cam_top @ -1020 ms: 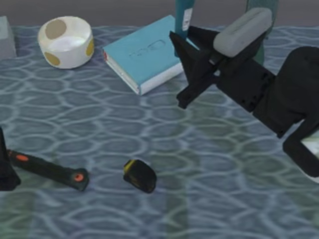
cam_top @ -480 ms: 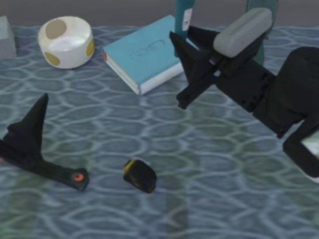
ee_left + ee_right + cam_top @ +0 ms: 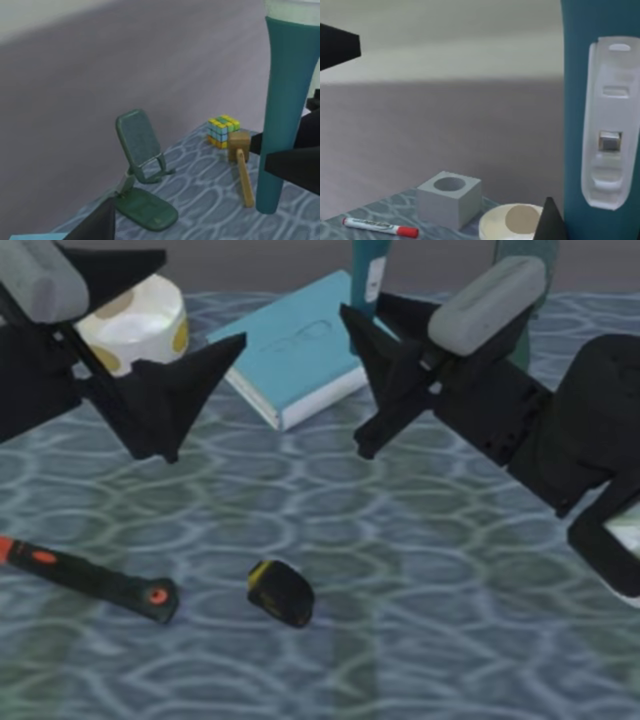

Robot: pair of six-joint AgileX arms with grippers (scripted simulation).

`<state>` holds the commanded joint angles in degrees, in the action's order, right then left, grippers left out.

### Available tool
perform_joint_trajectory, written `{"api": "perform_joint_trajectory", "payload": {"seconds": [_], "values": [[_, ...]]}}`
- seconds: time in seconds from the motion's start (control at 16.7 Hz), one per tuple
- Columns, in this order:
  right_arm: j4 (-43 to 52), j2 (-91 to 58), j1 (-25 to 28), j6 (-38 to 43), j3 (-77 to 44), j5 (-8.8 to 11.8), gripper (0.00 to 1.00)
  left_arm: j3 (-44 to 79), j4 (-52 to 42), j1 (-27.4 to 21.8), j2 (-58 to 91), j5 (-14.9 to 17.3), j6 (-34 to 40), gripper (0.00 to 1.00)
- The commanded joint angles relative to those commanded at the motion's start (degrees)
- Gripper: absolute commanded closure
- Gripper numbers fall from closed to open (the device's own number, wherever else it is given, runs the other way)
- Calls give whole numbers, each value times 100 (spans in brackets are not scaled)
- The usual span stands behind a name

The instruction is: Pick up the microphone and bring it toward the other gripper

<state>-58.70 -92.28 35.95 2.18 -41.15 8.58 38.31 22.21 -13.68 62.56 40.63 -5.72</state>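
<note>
Your left tool [image 3: 185, 390] has swung up, open and empty; right tool [image 3: 368, 380] grips the microphone [image 3: 367, 275]. Closing in carelessly risks collision.

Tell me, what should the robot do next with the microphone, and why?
Probably hand it to the left gripper. The right gripper seems to hold the microphone upright at the table's far edge, and the left gripper hangs open left of the blue book, a gap apart.
</note>
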Motion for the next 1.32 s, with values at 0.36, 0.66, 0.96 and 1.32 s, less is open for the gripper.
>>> {"api": "perform_joint_trajectory", "payload": {"seconds": [0.36,0.66,0.96,1.32], "values": [[0,0,0,0,0,0,100,631,343,-238,1060,720,-91,0],[0,0,0,0,0,0,100,621,337,-224,1058,698,-87,0],[0,0,0,0,0,0,100,1246,519,-798,1820,173,-60,0],[0,0,0,0,0,0,100,2036,744,-1506,2803,-520,-23,0]]}}
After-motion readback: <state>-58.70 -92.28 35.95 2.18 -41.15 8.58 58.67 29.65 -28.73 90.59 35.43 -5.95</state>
